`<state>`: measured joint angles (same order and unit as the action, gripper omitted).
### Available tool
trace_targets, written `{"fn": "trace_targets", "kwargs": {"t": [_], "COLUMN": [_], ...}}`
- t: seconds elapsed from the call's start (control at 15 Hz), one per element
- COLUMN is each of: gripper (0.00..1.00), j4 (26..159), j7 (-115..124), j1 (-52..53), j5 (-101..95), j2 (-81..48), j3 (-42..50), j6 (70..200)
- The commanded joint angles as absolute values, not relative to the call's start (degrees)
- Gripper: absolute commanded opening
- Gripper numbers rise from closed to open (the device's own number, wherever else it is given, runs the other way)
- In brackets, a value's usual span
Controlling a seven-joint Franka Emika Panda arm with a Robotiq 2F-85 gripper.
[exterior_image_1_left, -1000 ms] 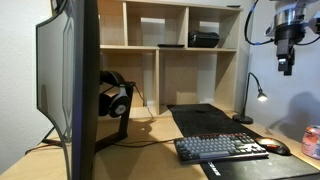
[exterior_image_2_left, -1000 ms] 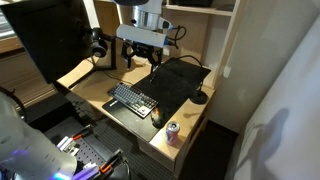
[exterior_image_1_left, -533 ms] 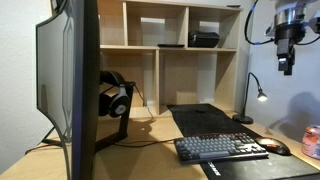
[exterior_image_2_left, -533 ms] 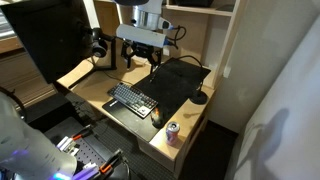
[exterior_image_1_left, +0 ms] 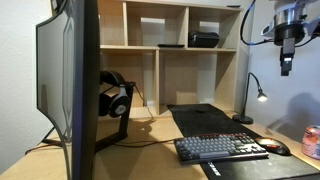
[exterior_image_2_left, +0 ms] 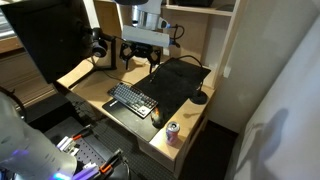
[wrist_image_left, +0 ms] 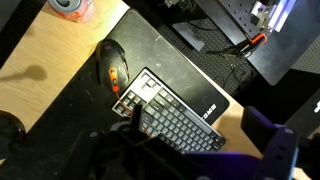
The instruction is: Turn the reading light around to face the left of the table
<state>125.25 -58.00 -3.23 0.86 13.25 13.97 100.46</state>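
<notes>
The reading light (exterior_image_1_left: pixel 250 92) is a small black lamp with a thin gooseneck. It stands at the far right of the table (exterior_image_1_left: pixel 150 130), and its glowing head (exterior_image_1_left: pixel 262 97) points right. In an exterior view its round base (exterior_image_2_left: pixel 199 98) sits beside the black mat (exterior_image_2_left: pixel 180 78). My gripper (exterior_image_1_left: pixel 287 68) hangs high above the lamp, apart from it, and it is open and empty. It also shows over the mat (exterior_image_2_left: pixel 140 62). In the wrist view my gripper (wrist_image_left: pixel 196 120) is a dark blur over the keyboard (wrist_image_left: pixel 175 115), with the jaws wide apart.
A keyboard (exterior_image_1_left: pixel 220 147), a mouse (exterior_image_1_left: pixel 275 147) and a drink can (exterior_image_1_left: pixel 311 140) lie at the front right. A large monitor (exterior_image_1_left: pixel 75 80) and headphones on a stand (exterior_image_1_left: pixel 115 98) stand at the left. The cubby shelf unit (exterior_image_1_left: pixel 180 50) rises behind.
My gripper has turned about its wrist in place and looks narrower in one exterior view. The lamp has not moved.
</notes>
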Motion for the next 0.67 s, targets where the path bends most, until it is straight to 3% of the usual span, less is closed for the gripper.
{"fn": "trace_targets", "kwargs": {"t": [0.0, 0.27, 0.33, 0.6], "gripper": [1.0, 1.0, 1.0, 1.0], "j4": [124.4, 125.9, 136.6, 147.5], "j7": [-52.0, -52.5, -51.0, -51.1], "j1": [-5.0, -4.6, -4.6, -4.6], "j5": [-0.9, -2.2, -5.6, -13.6], "j2": [12.9, 13.6, 20.3, 25.3], "j3": [12.4, 12.6, 11.3, 10.6], "j6": [96.8, 102.2, 110.7, 125.8]}}
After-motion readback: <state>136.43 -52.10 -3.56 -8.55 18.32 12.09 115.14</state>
